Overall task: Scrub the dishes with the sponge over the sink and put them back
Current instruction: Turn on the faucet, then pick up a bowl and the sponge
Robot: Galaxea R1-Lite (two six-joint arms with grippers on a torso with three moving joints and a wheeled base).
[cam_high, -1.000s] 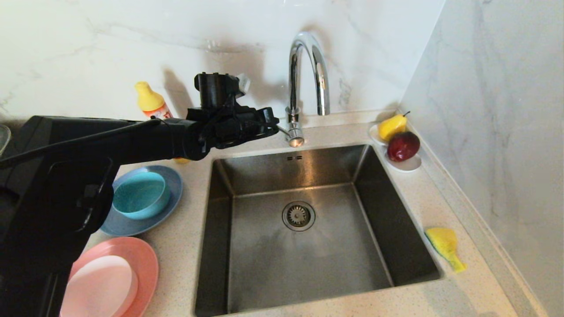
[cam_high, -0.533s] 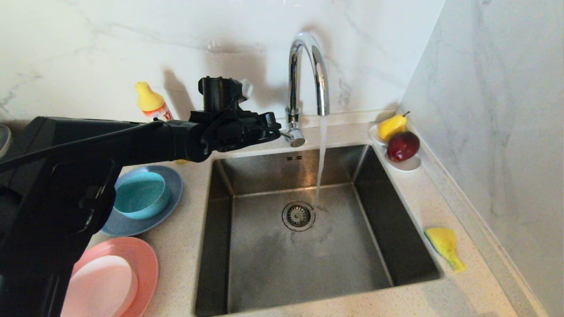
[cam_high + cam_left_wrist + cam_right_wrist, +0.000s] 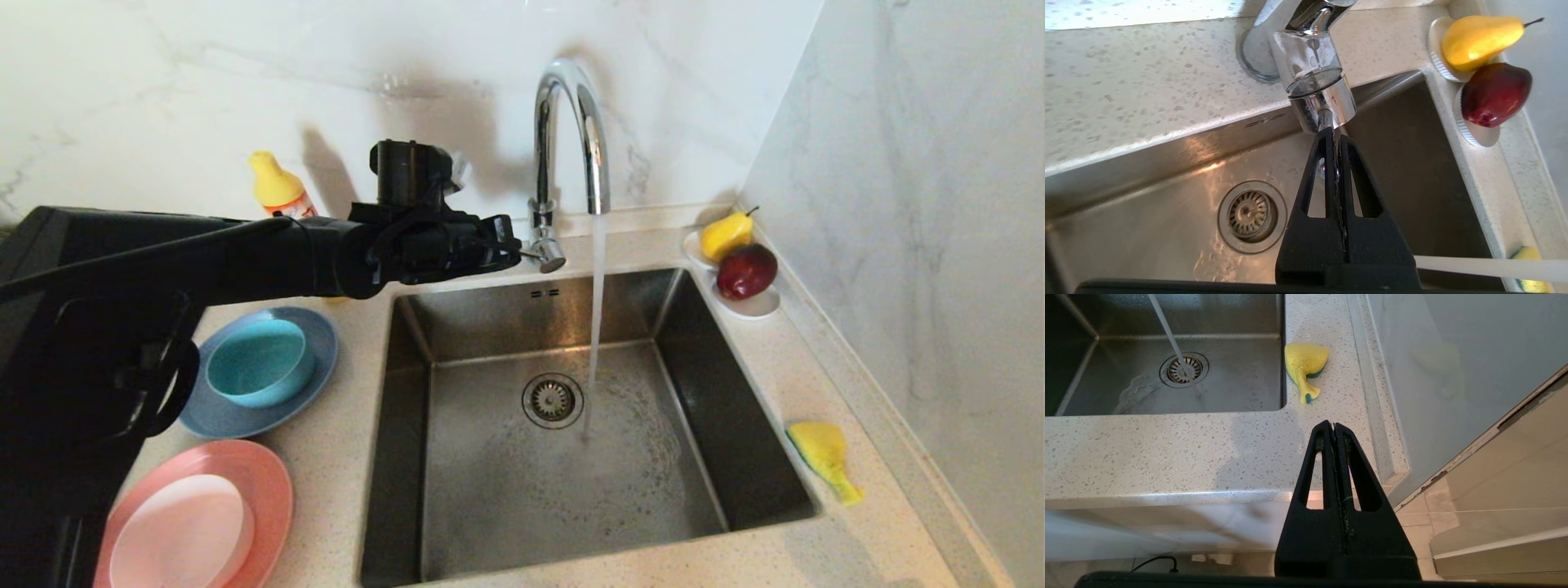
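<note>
At the back rim of the sink (image 3: pixel 571 457), in the head view, the left pincer (image 3: pixel 516 247) reaches in with its fingers pressed together on the thin lever of the tap (image 3: pixel 571 139), presumably to work the water, which runs in a stream to just beside the drain (image 3: pixel 553 400). To the sink's left the teal bowl (image 3: pixel 260 361) sits in the grey-blue plate (image 3: pixel 318 327) and the pale bowl (image 3: pixel 181 535) in the salmon-pink plate (image 3: pixel 273 482), stacked within that arm's reach and not yet washed; the sponge (image 3: pixel 823 454) lies on the counter (image 3: pixel 841 539) at the sink's right rim, handy for the other arm. The left wrist view shows the tips meeting at the lever under the tap's knob, above the sink. The right wrist view shows the right pincer (image 3: pixel 1334 425) closed on nothing, parked off the counter's front edge near the sink's front right corner, facing the sponge.
</note>
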